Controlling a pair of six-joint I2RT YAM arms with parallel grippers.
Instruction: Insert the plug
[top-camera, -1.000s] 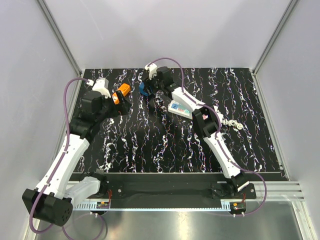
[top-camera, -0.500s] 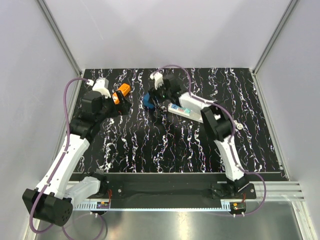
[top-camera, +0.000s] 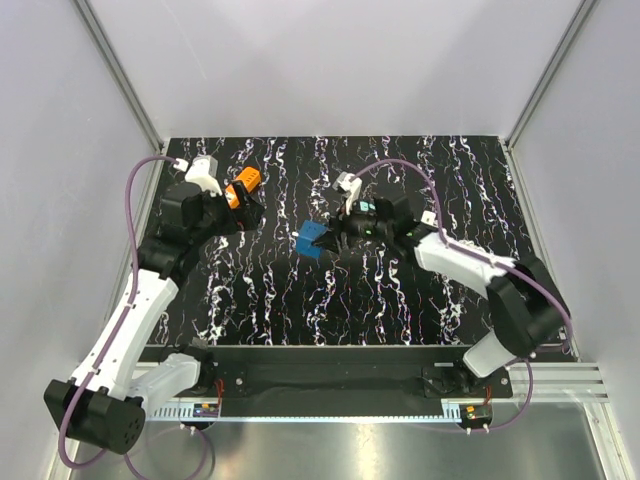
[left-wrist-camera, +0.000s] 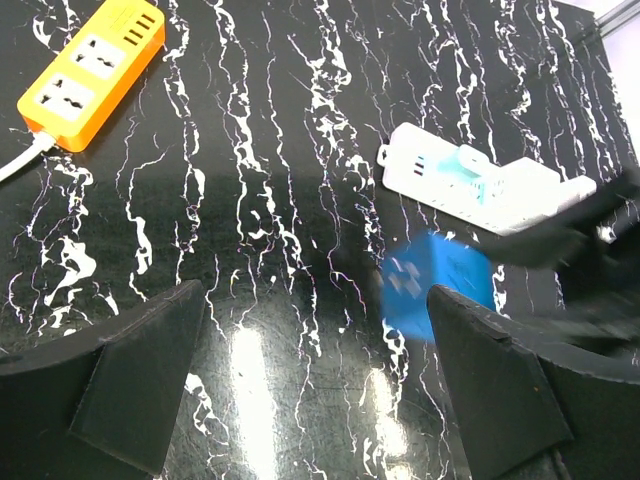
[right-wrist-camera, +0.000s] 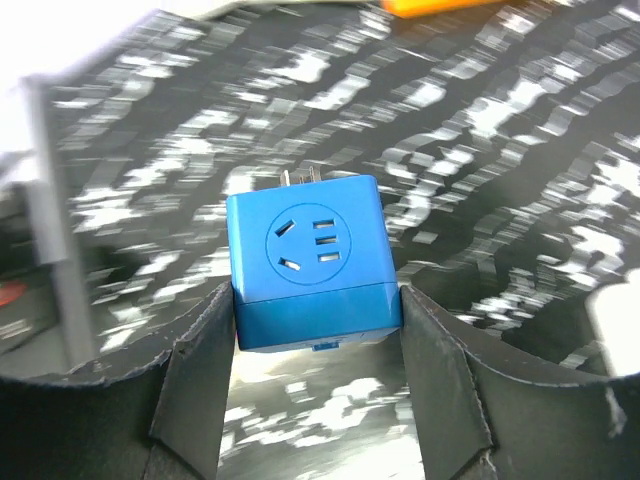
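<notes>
My right gripper (right-wrist-camera: 318, 335) is shut on a blue cube plug (right-wrist-camera: 310, 250), one finger on each side of it. The socket face points at the camera and the metal prongs point away. In the top view the plug (top-camera: 312, 240) hangs over the middle of the black marbled table, with the right gripper (top-camera: 328, 238) to the right of it. An orange power strip (top-camera: 243, 186) lies at the back left. My left gripper (top-camera: 250, 212) stands open just in front of it, holding nothing. From the left wrist, the open left gripper (left-wrist-camera: 315, 330) looks onto bare table, the orange strip (left-wrist-camera: 90, 70) and the blurred plug (left-wrist-camera: 435, 285).
A white and teal power strip (left-wrist-camera: 470, 180) lies on the table beyond the plug, mostly under the right arm in the top view. The orange strip's white cord (left-wrist-camera: 15, 165) runs off to the left. Grey walls with metal posts (top-camera: 120, 70) enclose the table.
The right arm has swung the blue plug from the back centre of the table towards the middle and nearer the front. The left arm has not moved.
</notes>
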